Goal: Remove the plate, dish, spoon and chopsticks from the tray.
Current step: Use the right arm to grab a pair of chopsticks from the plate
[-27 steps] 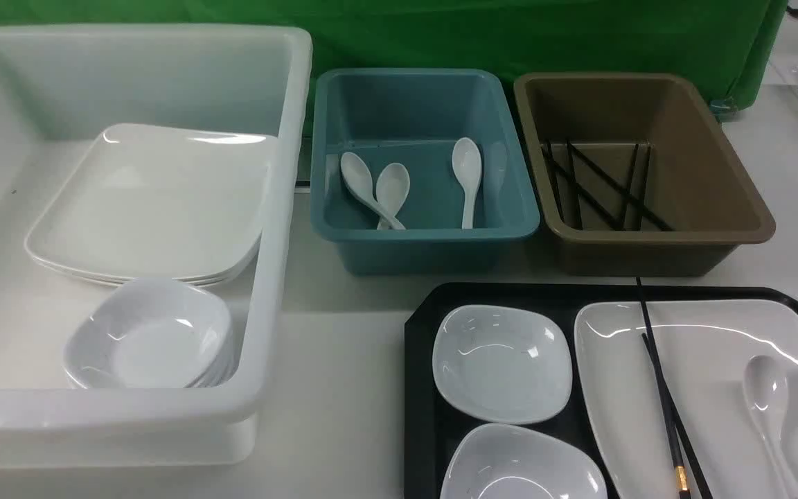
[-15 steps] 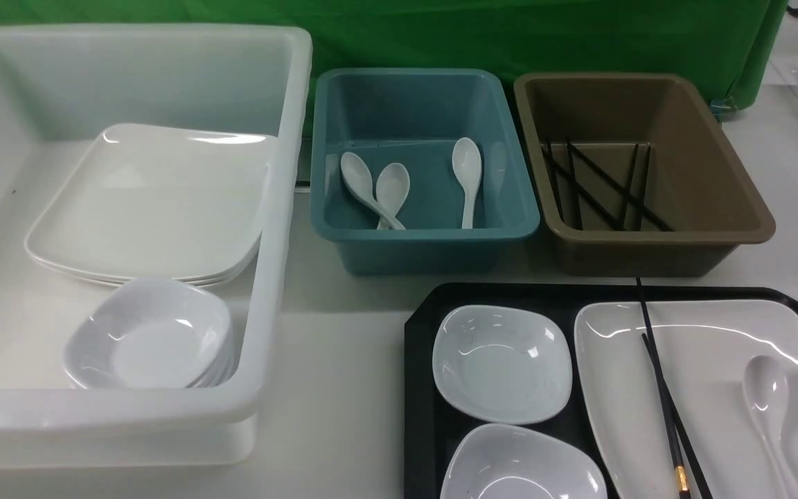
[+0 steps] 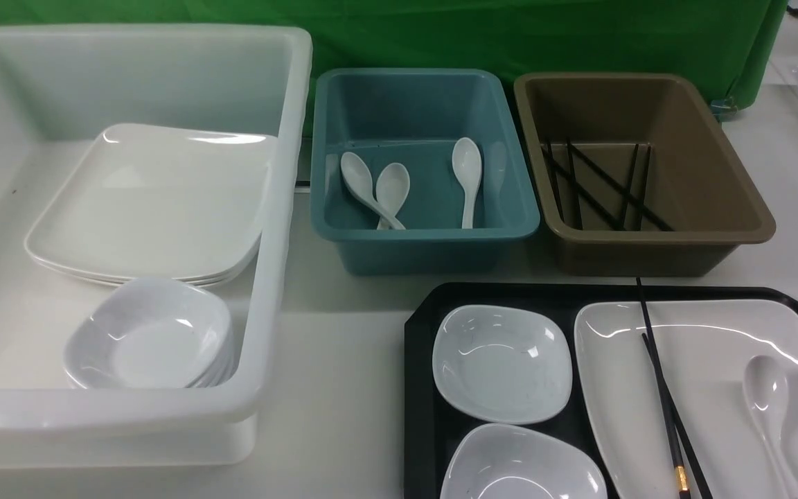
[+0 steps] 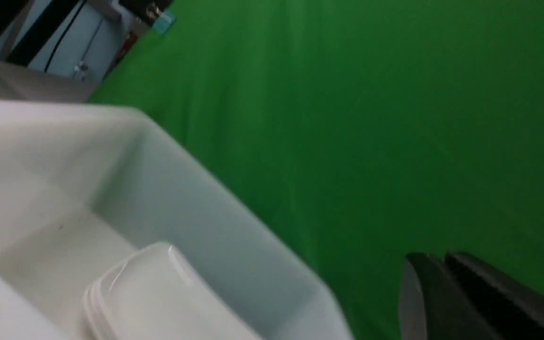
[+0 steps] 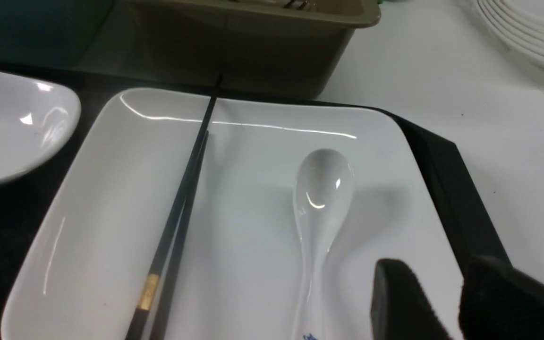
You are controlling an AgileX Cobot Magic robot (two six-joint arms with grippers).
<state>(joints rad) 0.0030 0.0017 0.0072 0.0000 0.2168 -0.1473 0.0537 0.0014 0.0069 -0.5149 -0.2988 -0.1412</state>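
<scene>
Green cloth (image 3: 510,34) hangs behind a white table (image 3: 343,360). Three bins sit along the table's far edge: a big white bin (image 3: 281,208) at the left, a blue bin (image 3: 427,242) in the middle and a brown bin (image 3: 648,253) to the right. The white one holds stacked plates (image 3: 149,201) and stacked bowls (image 3: 149,336). The blue one has three spoons (image 3: 388,187), and the brown one has black sticks (image 3: 600,187).

A black tray (image 3: 420,388) sits at the table's near right corner. On the tray's left side there's a small dish (image 3: 501,364) with a second small dish (image 3: 520,464) just beside it, closer to the near edge. The plate (image 3: 717,346) fills the tray's right side.

The chopsticks (image 3: 659,378) lie across the left part of the plate, gold band toward the near edge, with one tip poking past the tray's far rim. The spoon (image 3: 766,395) lies on the right part of the plate, bowl toward the far edge.

The right gripper (image 5: 437,269) hangs over the plate's near right corner, close to the spoon's handle (can't tell if it's touching). Its jaws are a bit apart and gripping nothing. The left gripper (image 4: 435,264) is pinched closed and empty, by the white bin.
</scene>
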